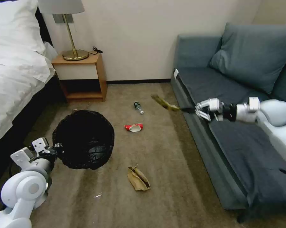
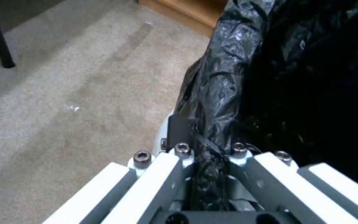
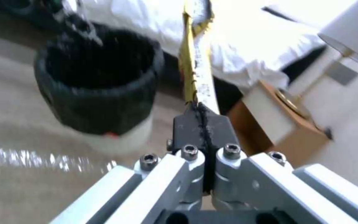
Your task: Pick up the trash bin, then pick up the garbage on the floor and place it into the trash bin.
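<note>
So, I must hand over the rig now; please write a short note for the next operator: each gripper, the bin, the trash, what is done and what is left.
Left gripper: shut on the trash bin, clamped on its bag-covered rim, bin held at the robot's left.
Right gripper: shut on the snack wrapper, held up in front of the sofa, not yet over the bin.
On the carpet: bottle, red-and-white packet, paper bag.
Done: bin picked up, wrapper picked up.
Left: drop the wrapper into the bin, then collect the other three pieces.
</note>
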Tool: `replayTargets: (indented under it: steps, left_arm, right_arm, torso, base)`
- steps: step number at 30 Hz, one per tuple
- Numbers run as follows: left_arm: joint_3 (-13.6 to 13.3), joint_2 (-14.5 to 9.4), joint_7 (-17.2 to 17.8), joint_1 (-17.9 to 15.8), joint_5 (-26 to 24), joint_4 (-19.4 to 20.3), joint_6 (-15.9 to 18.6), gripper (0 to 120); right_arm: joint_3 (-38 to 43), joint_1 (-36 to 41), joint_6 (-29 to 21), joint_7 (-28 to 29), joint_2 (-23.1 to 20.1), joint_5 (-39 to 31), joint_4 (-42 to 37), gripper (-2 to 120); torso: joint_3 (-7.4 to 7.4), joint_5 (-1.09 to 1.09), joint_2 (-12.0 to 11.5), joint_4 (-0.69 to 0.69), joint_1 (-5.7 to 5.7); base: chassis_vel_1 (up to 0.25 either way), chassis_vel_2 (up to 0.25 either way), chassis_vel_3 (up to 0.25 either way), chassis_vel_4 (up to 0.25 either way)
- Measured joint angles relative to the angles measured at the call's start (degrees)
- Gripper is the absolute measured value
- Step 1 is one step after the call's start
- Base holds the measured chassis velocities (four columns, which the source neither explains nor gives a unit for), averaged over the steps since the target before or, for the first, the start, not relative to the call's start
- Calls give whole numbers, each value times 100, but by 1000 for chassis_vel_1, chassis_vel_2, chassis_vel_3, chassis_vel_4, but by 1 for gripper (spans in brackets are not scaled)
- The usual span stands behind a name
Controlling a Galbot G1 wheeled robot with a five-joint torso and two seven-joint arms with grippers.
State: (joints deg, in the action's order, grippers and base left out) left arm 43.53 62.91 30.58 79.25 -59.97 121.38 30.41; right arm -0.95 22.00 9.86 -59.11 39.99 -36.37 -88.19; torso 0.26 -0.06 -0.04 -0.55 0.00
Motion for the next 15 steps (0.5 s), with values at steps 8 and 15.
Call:
replayTargets:
  steps: [8, 15]
  left_arm:
    - [-54, 1, -13, 69, 73, 26, -31, 1]
    - [-179, 8, 24, 47, 96, 60, -32, 1]
  right_arm:
    - [-1117, -826, -283, 329, 773, -374, -559, 0]
    - [-2018, -1491, -353, 393, 1380, -426, -510, 0]
  torso:
    - [0, -3, 0, -2, 0]
    - [0, -2, 0, -6, 0]
  base:
    - [0, 0, 0, 0]
    - [0, 0, 0, 0]
